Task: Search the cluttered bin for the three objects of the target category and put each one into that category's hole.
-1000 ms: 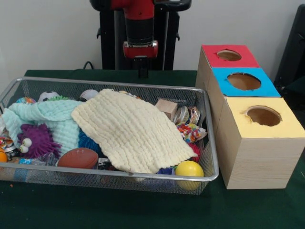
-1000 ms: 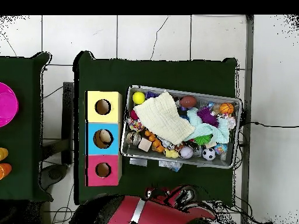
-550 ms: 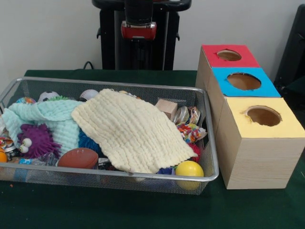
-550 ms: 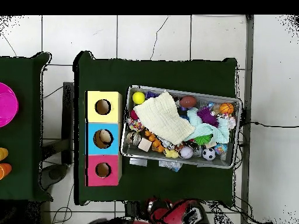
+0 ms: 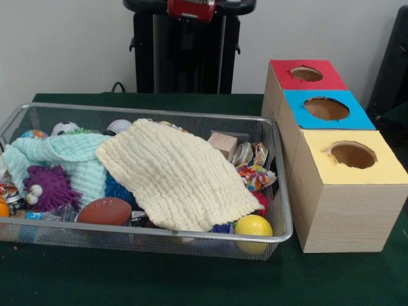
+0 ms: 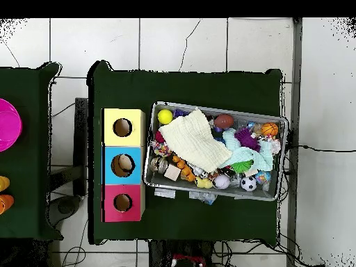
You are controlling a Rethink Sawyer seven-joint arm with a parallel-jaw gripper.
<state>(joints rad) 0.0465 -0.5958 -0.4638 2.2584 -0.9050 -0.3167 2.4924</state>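
The wire mesh bin point(image 5: 280, 185) sits on the green table point(image 5: 191, 280), with its right end just beside a row of three wooden boxes. The bin is full. A cream cloth point(image 5: 175, 175) lies draped across the middle of the contents, and a pale mint cloth point(image 5: 70, 156) lies beside it toward the bin's left end. At the front wall of the bin rest a purple spiky toy point(image 5: 48, 188), a brown toy football point(image 5: 105, 210) and, in the front right corner, a yellow ball point(image 5: 253, 226). A wooden block point(image 5: 223, 144) and a cluster of small shiny wrapped items point(image 5: 252, 159) lie at the right end, near the back wall. A small soccer ball point(image 5: 64, 127) shows at the back left. In the overhead view an orange basketball point(image 6: 270, 129) sits in one corner of the bin.

The boxes are topped yellow point(image 5: 350, 162), blue point(image 5: 325, 109) and red point(image 5: 306, 74), each with one round hole. The overhead view shows a pale object inside the blue box's hole point(image 6: 122, 165); its identity cannot be determined. The other two holes look dark.

Only a red part of the arm point(image 5: 190, 9) appears at the top edge of the front view, well above the bin. The pincer itself is not visible, so its contents cannot be determined.
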